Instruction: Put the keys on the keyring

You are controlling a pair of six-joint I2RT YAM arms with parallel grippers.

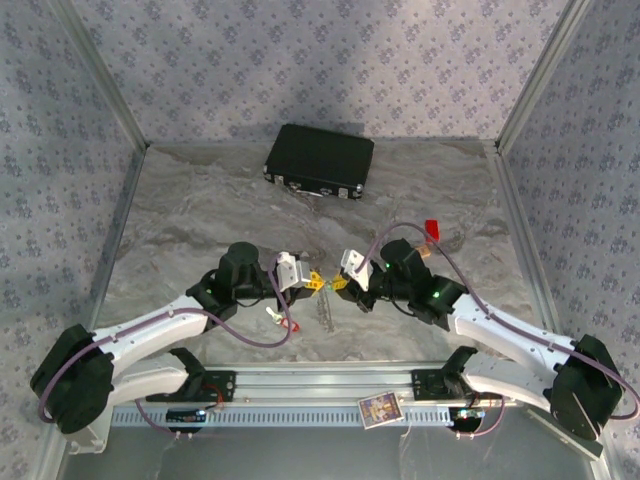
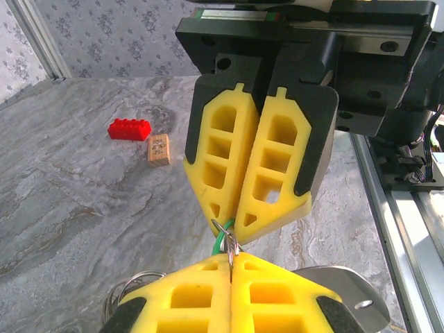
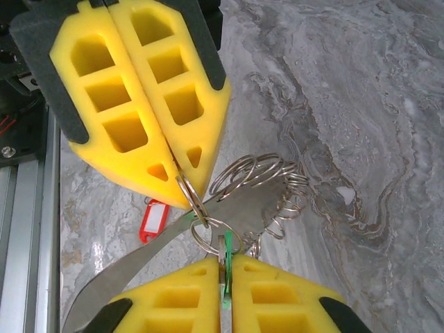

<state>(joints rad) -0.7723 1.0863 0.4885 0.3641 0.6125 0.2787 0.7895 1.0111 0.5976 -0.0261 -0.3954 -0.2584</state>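
Tip to tip, left gripper (image 1: 314, 283) pinches the keyring (image 3: 191, 201), right gripper (image 1: 338, 284) the green-tagged key (image 3: 226, 277) (red-tagged key (image 3: 152, 220) lies aside); neither visibly threaded.

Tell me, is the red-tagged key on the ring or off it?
Off: the red-tagged key lies on the table, apart from the held rings.

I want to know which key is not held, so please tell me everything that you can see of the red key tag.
The red key tag is a small oblong frame of bright red plastic, seemingly with a pale insert in its window. It lies flat on the grey marbled table, close to the metal rail. Nothing holds it. Its key cannot be made out.
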